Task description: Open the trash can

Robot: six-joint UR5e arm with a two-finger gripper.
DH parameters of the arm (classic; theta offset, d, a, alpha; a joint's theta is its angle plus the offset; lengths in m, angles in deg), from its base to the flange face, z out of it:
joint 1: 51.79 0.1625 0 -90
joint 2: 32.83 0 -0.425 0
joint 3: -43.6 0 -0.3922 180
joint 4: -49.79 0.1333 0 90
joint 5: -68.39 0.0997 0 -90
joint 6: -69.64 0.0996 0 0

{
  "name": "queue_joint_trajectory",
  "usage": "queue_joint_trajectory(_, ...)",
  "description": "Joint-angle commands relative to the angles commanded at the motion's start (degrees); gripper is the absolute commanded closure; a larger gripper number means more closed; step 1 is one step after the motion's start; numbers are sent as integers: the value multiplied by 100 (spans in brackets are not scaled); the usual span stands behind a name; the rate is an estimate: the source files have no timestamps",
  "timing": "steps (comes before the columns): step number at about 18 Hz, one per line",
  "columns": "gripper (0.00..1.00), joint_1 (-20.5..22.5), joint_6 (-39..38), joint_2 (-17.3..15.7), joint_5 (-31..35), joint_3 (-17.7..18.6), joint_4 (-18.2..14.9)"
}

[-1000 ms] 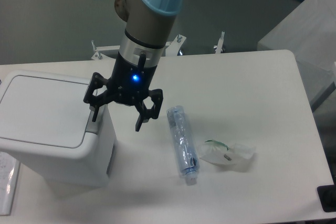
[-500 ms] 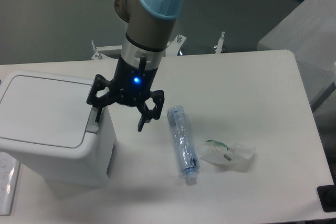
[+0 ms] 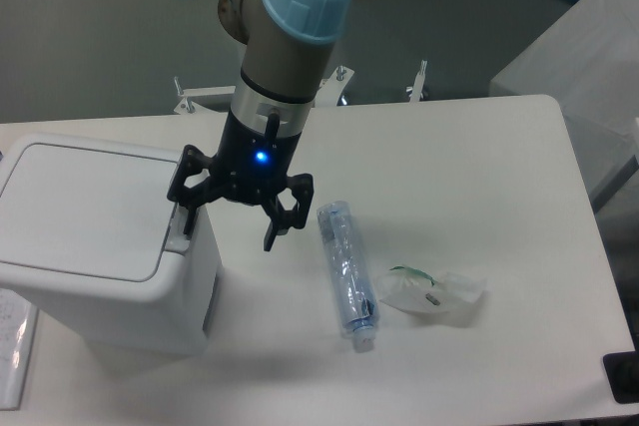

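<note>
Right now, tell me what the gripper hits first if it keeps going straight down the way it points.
Probably the trash can. The gripper points down with fingers spread, and its left finger sits over the grey push tab at the lid's edge. The other finger looks to be over bare table. Depth is uncertain.

Even, cool overhead light, slightly dim. Soft shadows under my fingers (image 3: 188,229) and beside the trash can (image 3: 100,241) on the bench (image 3: 479,177). Blue LED on my wrist blooms. Mildly soft focus, compression noise; no edge distortion.
</note>
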Motion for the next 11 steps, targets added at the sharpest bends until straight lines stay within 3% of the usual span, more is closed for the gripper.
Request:
queue_joint_trajectory(5,0,0,-9,0,0,-17,-17)
queue_joint_trajectory(11,0,105,-9,0,0,-369,-26)
